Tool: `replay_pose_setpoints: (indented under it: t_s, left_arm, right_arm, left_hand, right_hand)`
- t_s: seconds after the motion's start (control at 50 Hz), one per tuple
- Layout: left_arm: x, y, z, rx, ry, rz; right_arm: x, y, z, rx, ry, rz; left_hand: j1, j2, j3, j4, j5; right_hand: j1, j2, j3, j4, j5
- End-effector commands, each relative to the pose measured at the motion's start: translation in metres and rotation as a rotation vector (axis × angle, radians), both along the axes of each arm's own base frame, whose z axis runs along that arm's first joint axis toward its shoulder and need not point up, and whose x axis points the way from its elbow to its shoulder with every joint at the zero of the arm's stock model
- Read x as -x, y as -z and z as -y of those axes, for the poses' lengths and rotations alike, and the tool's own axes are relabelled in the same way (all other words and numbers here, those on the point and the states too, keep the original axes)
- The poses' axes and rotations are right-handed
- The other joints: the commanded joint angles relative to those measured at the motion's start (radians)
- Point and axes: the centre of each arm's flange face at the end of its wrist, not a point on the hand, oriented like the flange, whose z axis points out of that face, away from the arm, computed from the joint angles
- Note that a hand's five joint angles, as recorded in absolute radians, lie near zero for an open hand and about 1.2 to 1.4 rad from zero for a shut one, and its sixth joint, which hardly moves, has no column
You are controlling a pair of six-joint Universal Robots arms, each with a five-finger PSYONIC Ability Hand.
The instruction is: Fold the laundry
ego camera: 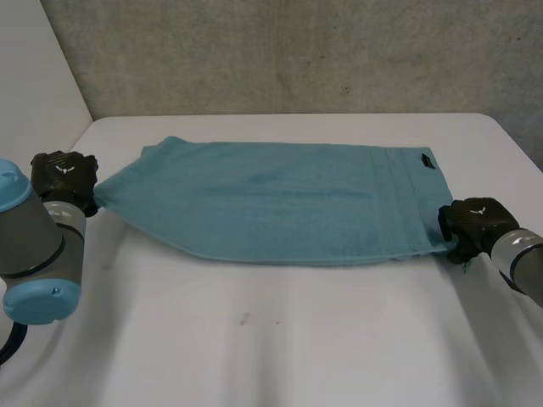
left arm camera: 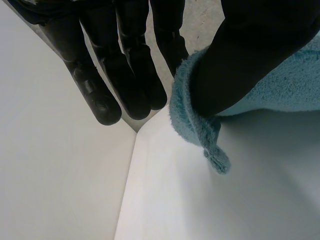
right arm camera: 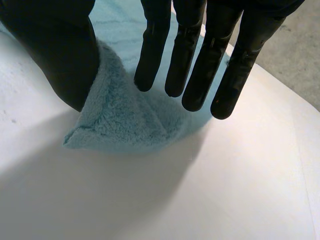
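Note:
A teal towel point(ego camera: 280, 199), spread out as a broad sheet, lies across the far half of the white table point(ego camera: 297, 339). A small black label sits near its far right corner. My left hand point(ego camera: 64, 178) is at the towel's left end, which is drawn out to a point. In the left wrist view the towel corner point(left arm camera: 195, 125) curls round the thumb point(left arm camera: 240, 65) and is pinched against the straight fingers point(left arm camera: 130, 75). My right hand point(ego camera: 475, 222) is at the near right corner. There the fingers point(right arm camera: 195, 60) stand straight and apart from the thumb point(right arm camera: 60, 55), with the bunched corner point(right arm camera: 125, 120) resting on the table between them.
A grey wall point(ego camera: 297, 51) runs behind the table, and a white panel point(ego camera: 34, 68) stands at the left. The table's near half, in front of the towel, is bare white surface.

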Motion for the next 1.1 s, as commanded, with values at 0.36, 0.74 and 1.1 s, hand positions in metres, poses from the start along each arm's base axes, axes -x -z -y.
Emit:
replay_pose_setpoints:
  t_s: [0.36,0.74,1.1]
  left_arm:
    - [-0.035,-0.004,-0.067,-0.297,-0.052,0.128]
    - [-0.011,-0.017,-0.064,-0.222,0.187,0.317]
    - [0.042,0.027,0.075,0.116,0.199,0.309]
  right_arm:
    - [0.035,-0.043,-0.035,-0.006,0.029,-0.134]
    - [0.065,-0.069,-0.034,-0.05,-0.01,-0.36]
    - [0.009,-0.021,0.085,0.233,-0.004,-0.345]
  left_hand:
    - [0.249,0.194,0.201,0.198,0.258]
    - [0.249,0.194,0.201,0.198,0.258]
    - [0.249,0.194,0.201,0.198,0.258]
  right_hand:
    - [0.673,0.569,0.576,0.575,0.559]
    - [0.673,0.569,0.576,0.575,0.559]
    - [0.673,0.569,0.576,0.575,0.559]
